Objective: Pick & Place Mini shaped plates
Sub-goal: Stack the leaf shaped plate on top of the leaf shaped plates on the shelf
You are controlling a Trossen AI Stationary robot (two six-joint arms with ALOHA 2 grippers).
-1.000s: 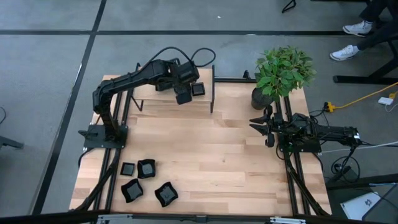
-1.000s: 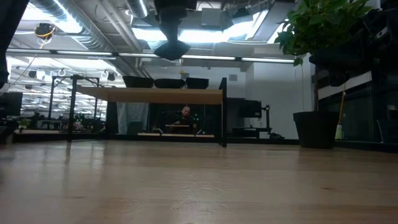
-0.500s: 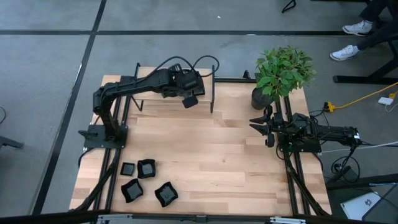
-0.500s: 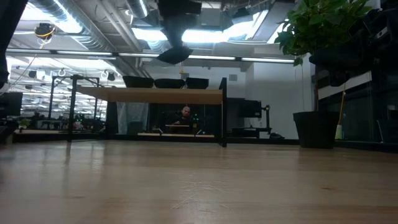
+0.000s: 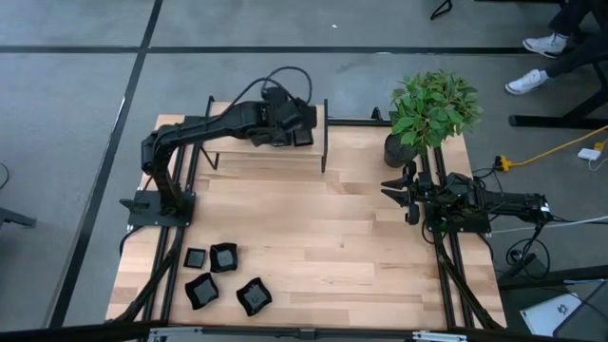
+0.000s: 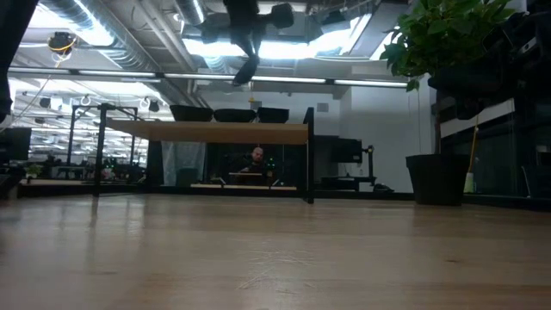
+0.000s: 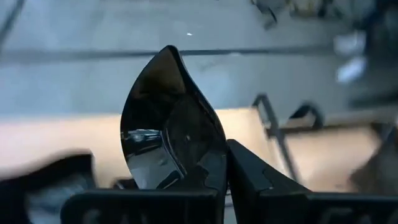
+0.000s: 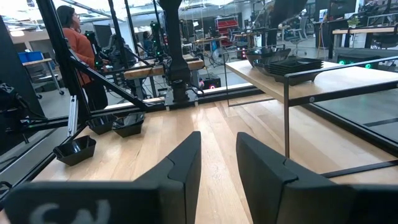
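Observation:
My left gripper [image 6: 246, 53] hangs above the wooden shelf [image 6: 215, 132] at the table's far side, shut on one mini shaped plate [image 7: 166, 127]. That glossy black plate [image 6: 244, 73] stands on edge. Three more plates [image 6: 234, 114] rest bottom-down on the shelf top; one shows beside the arm [image 5: 302, 138]. Several plates [image 5: 223, 256] lie on the table's near left. My right gripper [image 5: 394, 188] rests at the table's right side, its fingers [image 8: 217, 162] apart with nothing between them. My left gripper pinches the plate's rim [image 7: 210, 169] between its two fingers, which slant downward. The plate stands on edge, sticking out past the fingertips. It is lifted clear, high above the shelf top.
A potted plant [image 5: 432, 109] stands at the far right corner. The shelf's black frame posts [image 5: 325, 133] rise at the far edge. Bare tabletop [image 5: 323, 228] lies in the middle. A person [image 8: 74, 50] is in the room beyond the table.
My left gripper has moved toward the table's far edge, over the shelf, and has rolled about its own axis. The held plate has tipped from lying level to standing on edge, staying clear of the shelf.

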